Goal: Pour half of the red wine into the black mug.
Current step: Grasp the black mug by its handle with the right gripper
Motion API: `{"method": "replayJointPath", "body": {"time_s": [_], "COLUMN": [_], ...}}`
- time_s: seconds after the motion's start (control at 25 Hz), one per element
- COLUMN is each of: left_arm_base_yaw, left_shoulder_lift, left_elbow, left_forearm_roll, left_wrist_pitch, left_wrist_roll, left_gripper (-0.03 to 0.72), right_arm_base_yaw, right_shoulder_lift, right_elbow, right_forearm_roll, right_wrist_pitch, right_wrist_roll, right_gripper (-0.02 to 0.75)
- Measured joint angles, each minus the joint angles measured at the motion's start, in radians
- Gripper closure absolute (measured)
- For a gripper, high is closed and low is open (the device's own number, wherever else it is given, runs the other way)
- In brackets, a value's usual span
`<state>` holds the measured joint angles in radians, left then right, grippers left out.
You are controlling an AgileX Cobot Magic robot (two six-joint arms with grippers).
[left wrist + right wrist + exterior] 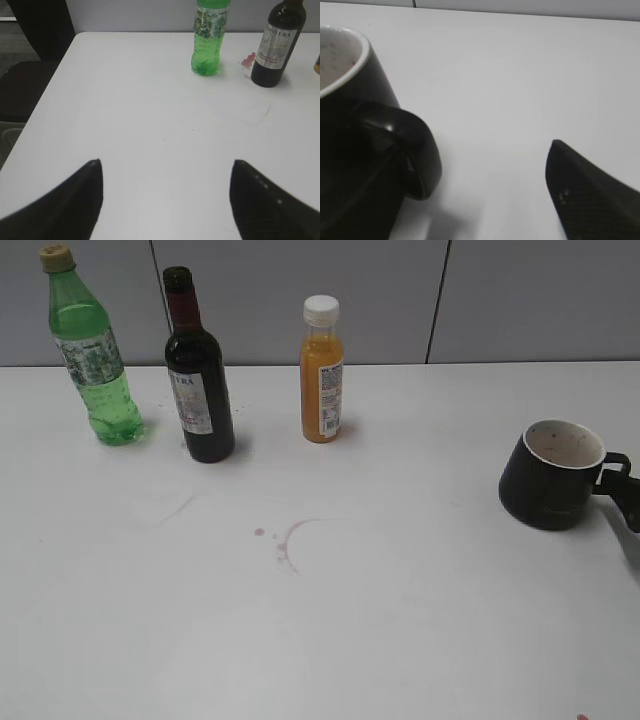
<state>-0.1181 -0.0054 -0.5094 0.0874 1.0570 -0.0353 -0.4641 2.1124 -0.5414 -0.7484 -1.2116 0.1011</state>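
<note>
The red wine is in a dark green bottle (198, 390) with a white label, upright and uncapped at the back left; it also shows in the left wrist view (275, 50). The black mug (550, 485) with its white, wine-speckled interior stands at the right, handle pointing right. In the right wrist view the mug (350, 150) fills the left side. My right gripper (485, 165) is open beside the handle (417, 150); both its fingers show in the right wrist view, and the left one is at the right edge of the exterior view (625, 490). My left gripper (166, 162) is open and empty over bare table.
A light green plastic bottle (95, 360) stands left of the wine bottle and shows in the left wrist view (209, 40). A small orange juice bottle (322, 375) stands right of it. A reddish ring stain (290, 540) marks the table centre. The table's left edge (40, 100) is near.
</note>
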Motion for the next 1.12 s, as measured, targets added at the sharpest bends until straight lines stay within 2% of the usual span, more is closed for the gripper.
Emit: {"method": "replayJointPath", "body": {"time_s": [0.44,0.84,1.12], "left_arm_base_yaw": [0.000,0.000,0.000], "left_shoulder_lift": [0.000,0.000,0.000], "left_elbow": [0.000,0.000,0.000], "left_forearm_roll": [0.000,0.000,0.000], "left_wrist_pitch": [0.000,0.000,0.000], "left_wrist_roll": [0.000,0.000,0.000], "left_gripper": [0.099,0.099,0.099], "right_arm_base_yaw": [0.066,0.107,0.115], "right_shoulder_lift": [0.037,0.105,0.108], "right_elbow": [-0.065,-0.137,-0.156], "right_forearm_roll": [0.050,0.079,0.078], "right_wrist_pitch": [0.000,-0.009,-0.007], "right_wrist_roll": [0.003,0.005,0.005], "right_gripper": [0.080,0.153,0.164]}}
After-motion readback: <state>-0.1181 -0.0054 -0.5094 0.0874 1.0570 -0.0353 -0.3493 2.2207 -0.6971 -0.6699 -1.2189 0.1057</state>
